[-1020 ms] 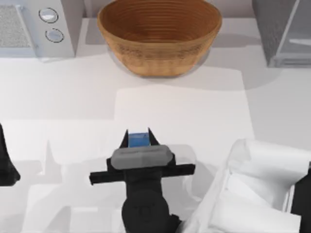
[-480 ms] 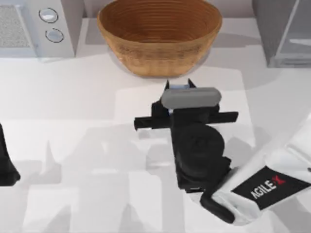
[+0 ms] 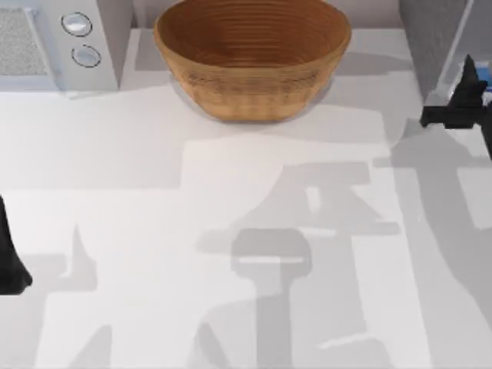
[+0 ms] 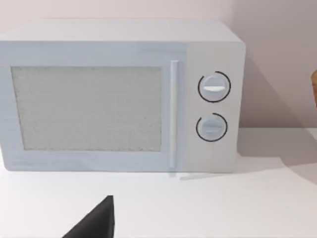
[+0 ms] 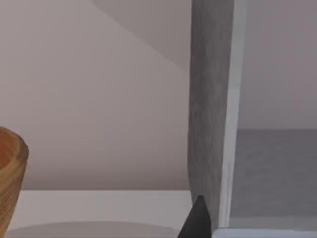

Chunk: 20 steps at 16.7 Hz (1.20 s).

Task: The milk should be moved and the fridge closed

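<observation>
Bright, even light; soft grey arm shadows fall across the white table (image 3: 115,154)

The right gripper (image 3: 470,92) is cut off by the top view's right edge, its finger spread unreadable. A blue sliver there (image 3: 482,74) is too small to identify. The fridge (image 3: 430,46) and microwave (image 3: 54,38) run off the top.

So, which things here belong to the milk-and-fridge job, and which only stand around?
Job: the milk, held by the right pincer at the fridge.
Standing around: wicker bowl, white microwave, parked left arm at the left edge.
</observation>
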### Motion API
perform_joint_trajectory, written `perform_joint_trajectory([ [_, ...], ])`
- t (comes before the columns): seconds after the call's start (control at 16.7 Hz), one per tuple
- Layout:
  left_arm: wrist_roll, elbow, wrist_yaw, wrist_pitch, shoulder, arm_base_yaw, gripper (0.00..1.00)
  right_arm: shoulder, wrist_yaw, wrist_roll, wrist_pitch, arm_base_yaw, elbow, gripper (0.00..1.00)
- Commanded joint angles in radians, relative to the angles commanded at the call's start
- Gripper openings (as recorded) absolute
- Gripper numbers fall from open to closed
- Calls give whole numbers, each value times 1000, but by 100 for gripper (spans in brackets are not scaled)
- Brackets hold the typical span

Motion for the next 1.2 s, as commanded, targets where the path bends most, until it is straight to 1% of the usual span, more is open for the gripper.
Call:
perform_joint_trajectory([
  [0.18, 0, 0, 0, 0, 0, 0, 100, -128, -156, -1, -47, -159, -85, 0],
  [0.3, 0, 0, 0, 0, 0, 0, 100, -177, -208, -1, -65, -211, -118, 0],
  [0.72, 0, 0, 0, 0, 0, 0, 100, -171, -222, 0, -67, -223, -108, 0],
  [0.9, 0, 0, 0, 0, 0, 0, 100, -75, -248, -1, -68, -247, -8, 0],
  [1.2, 0, 0, 0, 0, 0, 0, 100, 206, -319, -8, -99, -324, 308, 0],
])
